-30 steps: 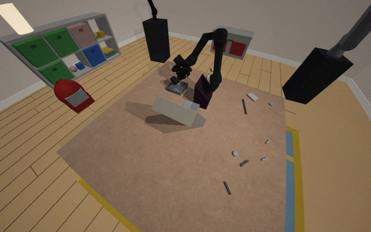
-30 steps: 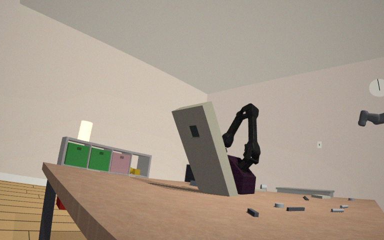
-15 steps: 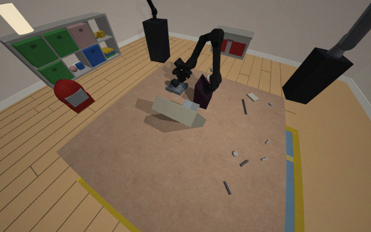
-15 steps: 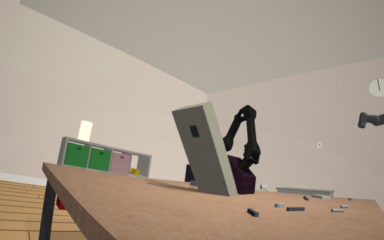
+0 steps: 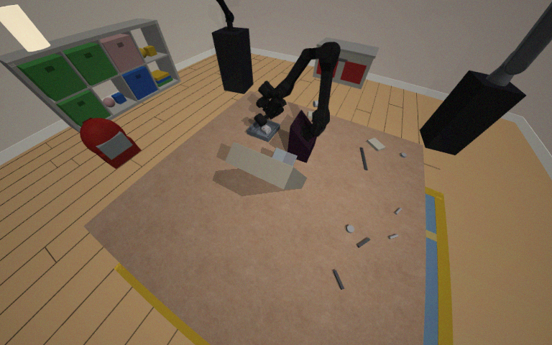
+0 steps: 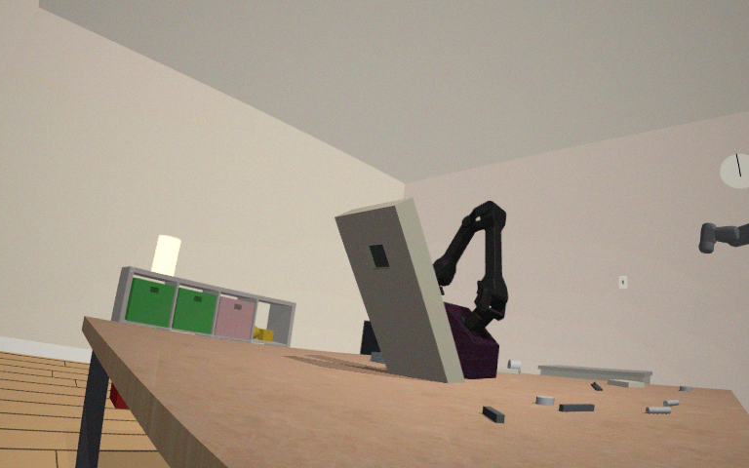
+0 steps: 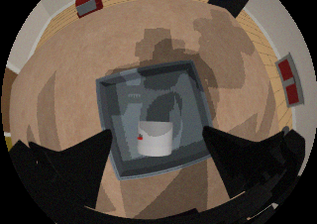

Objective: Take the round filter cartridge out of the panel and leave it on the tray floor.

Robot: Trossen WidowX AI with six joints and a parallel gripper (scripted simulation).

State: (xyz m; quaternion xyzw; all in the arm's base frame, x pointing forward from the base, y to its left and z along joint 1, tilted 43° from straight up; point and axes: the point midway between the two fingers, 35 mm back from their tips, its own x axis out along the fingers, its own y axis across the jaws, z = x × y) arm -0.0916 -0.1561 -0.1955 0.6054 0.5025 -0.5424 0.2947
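Seen from the top camera, the short white round filter cartridge [image 5: 265, 128] lies inside the shallow square blue-grey tray [image 5: 254, 132] on the brown table [image 5: 228, 239], so the extraction looks done and the drop-off made. What I judge is left: lift the black parallel-jaw gripper [image 5: 264, 116] away so the robot touches nothing. It hangs directly above the tray, and the black arm [image 5: 323, 81] rises from its dark purple base block [image 5: 300, 139], folds at a high elbow and reaches down and outward. The leaning beige service panel [image 5: 258, 164] stands nearer the camera, well apart from the tray.

From the exterior camera, the panel hides both tray and gripper; the arm's elbow, upper links, shoulder and base block show behind it. A dark rectangular opening [image 6: 377, 255] marks the panel's face.

Through the wrist camera, the cartridge lies on its side on the tray floor near the closer wall, a small red mark on its side. The dark fingers are spread wide to either side of the tray, holding nothing; whether they clear the tray's rim cannot be told.
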